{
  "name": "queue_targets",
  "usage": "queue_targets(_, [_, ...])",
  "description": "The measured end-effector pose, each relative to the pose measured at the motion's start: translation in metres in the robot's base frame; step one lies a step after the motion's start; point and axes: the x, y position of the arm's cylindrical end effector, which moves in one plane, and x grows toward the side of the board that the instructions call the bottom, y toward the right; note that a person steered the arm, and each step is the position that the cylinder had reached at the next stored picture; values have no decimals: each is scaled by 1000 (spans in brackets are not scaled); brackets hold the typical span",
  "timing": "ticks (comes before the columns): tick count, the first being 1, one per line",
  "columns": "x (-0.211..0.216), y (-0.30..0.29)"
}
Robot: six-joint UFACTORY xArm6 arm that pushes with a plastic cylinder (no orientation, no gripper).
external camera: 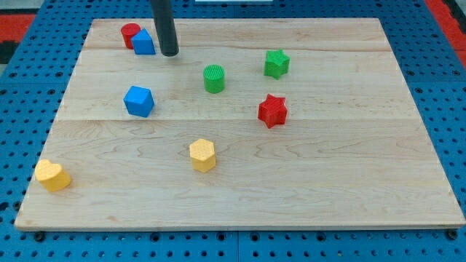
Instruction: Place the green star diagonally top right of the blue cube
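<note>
Well, on the pale wooden tabletop (328, 182), set on blue pegboard, my tip (169, 53) (a bare rod, no jaws to open or shut) rests just right of a blue block (143, 42) near the view's top, well apart from the green star (277, 63), so I could nudge the green cylinder (214, 78) or blue cube (138, 100).

There are two blue blocks (138, 100) (144, 42), two green blocks (277, 63) (214, 78), two red blocks (272, 110) (129, 33), two yellow blocks (203, 155) (52, 175), and one wooden board (349, 175).
</note>
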Motion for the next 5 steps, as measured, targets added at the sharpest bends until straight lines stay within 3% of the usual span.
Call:
queue_targets(1, [-24, 29])
queue_targets(2, [-71, 128])
queue_targets(3, [-61, 244])
queue_targets(4, [-16, 290])
queue_targets(5, [26, 262])
